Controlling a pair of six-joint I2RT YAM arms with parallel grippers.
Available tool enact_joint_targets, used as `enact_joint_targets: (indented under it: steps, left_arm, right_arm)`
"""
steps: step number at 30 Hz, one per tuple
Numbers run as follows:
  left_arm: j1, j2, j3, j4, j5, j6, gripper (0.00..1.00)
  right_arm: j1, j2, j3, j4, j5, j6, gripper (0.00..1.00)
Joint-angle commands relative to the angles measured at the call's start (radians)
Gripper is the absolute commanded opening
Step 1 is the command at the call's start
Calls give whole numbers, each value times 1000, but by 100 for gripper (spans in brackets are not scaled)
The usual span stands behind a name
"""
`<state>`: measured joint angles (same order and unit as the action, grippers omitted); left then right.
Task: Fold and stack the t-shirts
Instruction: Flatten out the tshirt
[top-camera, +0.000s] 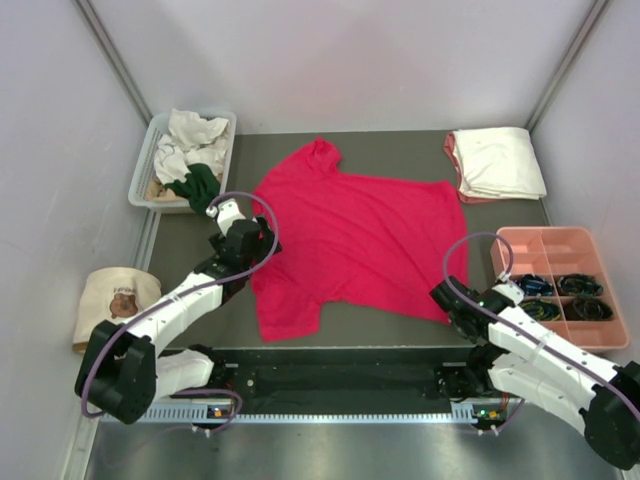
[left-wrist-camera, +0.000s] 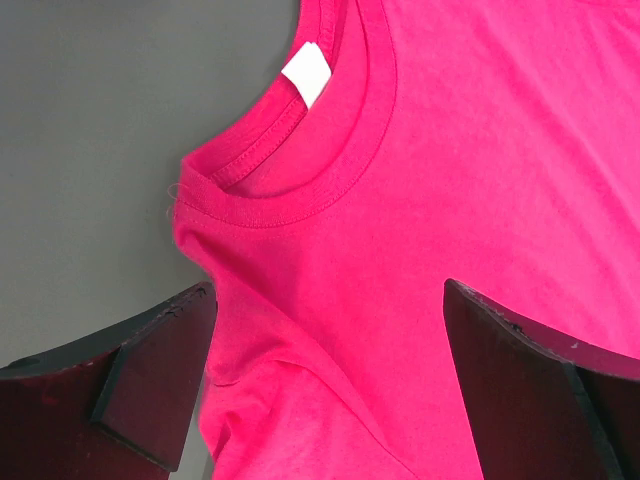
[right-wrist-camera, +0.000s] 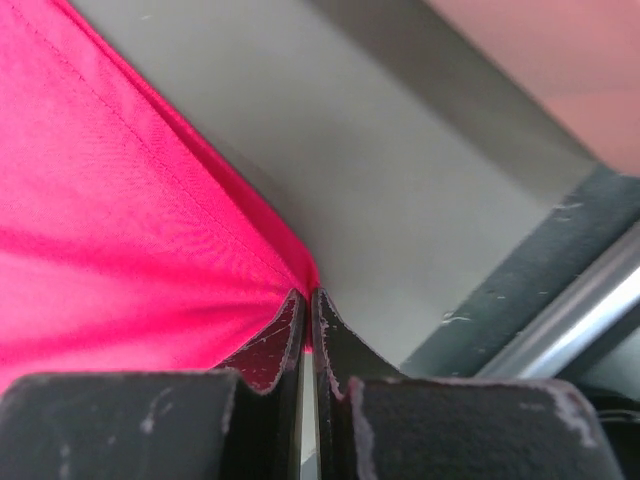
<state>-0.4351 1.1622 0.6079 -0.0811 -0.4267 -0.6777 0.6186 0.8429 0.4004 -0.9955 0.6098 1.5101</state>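
A crimson-red t-shirt (top-camera: 360, 240) lies spread on the dark mat, its neck toward the left and its hem toward the right. In the left wrist view its collar (left-wrist-camera: 300, 170) and white neck label (left-wrist-camera: 305, 72) show. My left gripper (top-camera: 230, 215) (left-wrist-camera: 330, 350) hovers open over the shoulder cloth just in front of the collar, one finger on each side. My right gripper (top-camera: 446, 298) (right-wrist-camera: 308, 305) is shut on the shirt's near right hem corner. A folded cream-white t-shirt (top-camera: 500, 160) lies on a salmon-pink one at the back right.
A white basket (top-camera: 140, 175) at the back left holds crumpled white, dark green and tan shirts. A beige bear-print bag (top-camera: 118, 298) sits at the left edge. A pink compartment tray (top-camera: 545, 250) with dark items stands at the right, close to my right arm.
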Motion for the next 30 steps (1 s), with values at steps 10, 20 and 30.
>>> enact_joint_targets:
  steps: [10,20,30]
  left_arm:
    - [9,-15,12,43,-6,7,99]
    - [9,10,114,37,-37,79,99]
    - [16,238,366,72,3,216,99]
  right_arm:
    - [-10,-54,75,27,77,-86,60]
    - [-11,68,323,286,142,-479,87]
    - [-140,281,549,454,130,-803,92]
